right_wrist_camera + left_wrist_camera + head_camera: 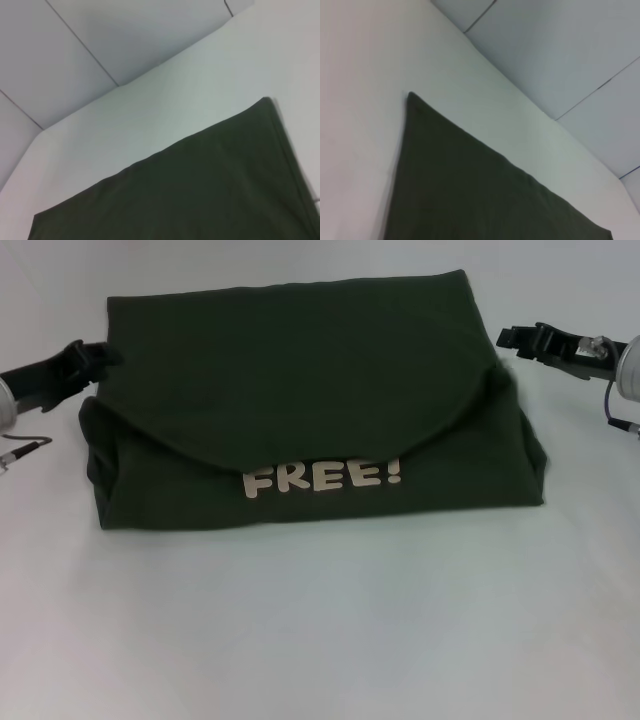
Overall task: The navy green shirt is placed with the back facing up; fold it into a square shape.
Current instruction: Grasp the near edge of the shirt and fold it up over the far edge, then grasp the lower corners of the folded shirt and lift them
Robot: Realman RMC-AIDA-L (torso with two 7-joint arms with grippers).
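Navy green shirt point(310, 410) folded on table point(320, 640), "FREE!" up.

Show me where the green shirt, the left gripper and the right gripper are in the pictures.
navy green shirt point(300, 370), head view, on the plain folded-over upper panel.
left gripper point(92, 353), head view, at its dark fingertips by the shirt's left edge.
right gripper point(512, 338), head view, at its dark fingertips by the shirt's right edge.

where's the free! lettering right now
In the head view the FREE! lettering faces up on the near half of the navy green shirt, just below its curved folded flap.
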